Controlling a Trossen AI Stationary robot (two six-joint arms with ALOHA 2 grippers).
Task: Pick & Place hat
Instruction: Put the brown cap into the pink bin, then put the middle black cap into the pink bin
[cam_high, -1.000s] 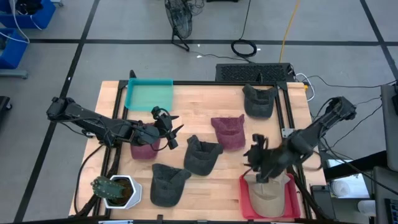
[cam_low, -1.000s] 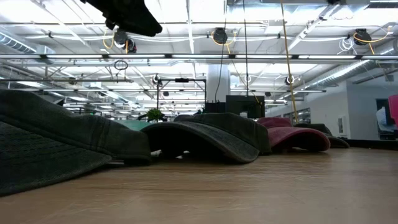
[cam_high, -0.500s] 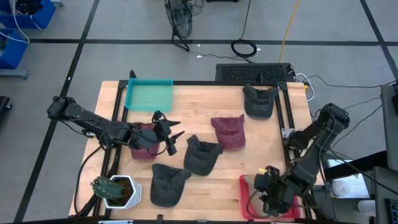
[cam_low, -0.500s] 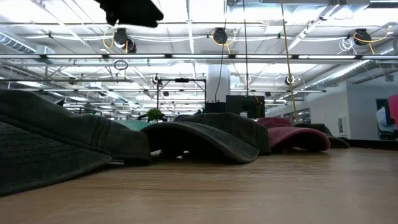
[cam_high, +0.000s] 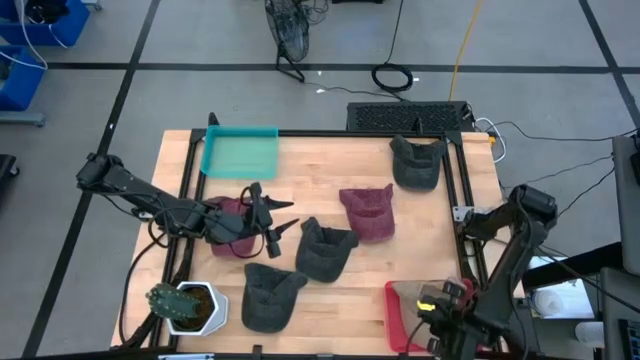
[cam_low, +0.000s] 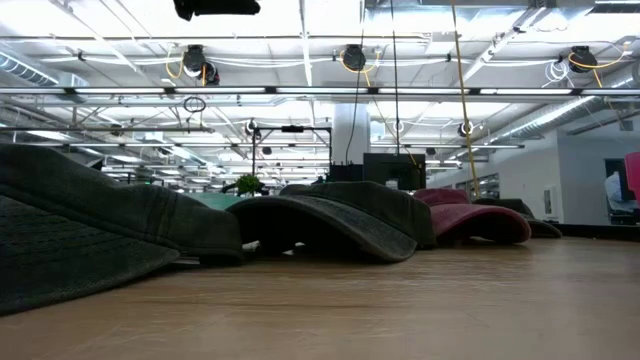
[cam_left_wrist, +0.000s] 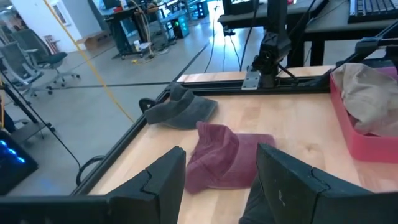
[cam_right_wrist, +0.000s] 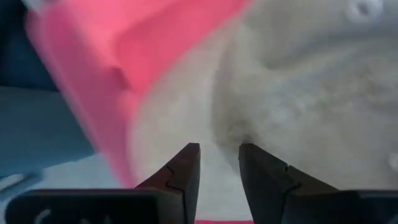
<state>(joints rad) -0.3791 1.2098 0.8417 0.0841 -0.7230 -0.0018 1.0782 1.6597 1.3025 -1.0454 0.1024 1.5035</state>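
Note:
Several caps lie brim-down on the wooden table: a maroon one (cam_high: 368, 210) and dark grey ones (cam_high: 418, 162), (cam_high: 325, 250), (cam_high: 270, 295). Another maroon cap (cam_high: 230, 228) lies under my left arm. My left gripper (cam_high: 280, 222) hovers open beside that cap, pointing at the far maroon cap (cam_left_wrist: 224, 158), which its fingers frame without touching. A tan cap (cam_high: 420, 292) lies in the red tray (cam_high: 395, 320). My right gripper (cam_high: 440, 308) is low over the tan cap (cam_right_wrist: 298, 93), its fingers a little apart with nothing between them.
A teal tray (cam_high: 240, 150) sits at the far left corner. A potted plant (cam_high: 185, 305) stands at the near left corner. A black frame rail (cam_high: 462, 200) runs along the table's right edge. Bare wood shows between the caps and the near edge.
My right arm has folded back, and its gripper has travelled toward the table's near edge, from beside the red tray's far rim to low over the tan cap in it. My left gripper has drifted slightly toward the near edge. No cap has moved.

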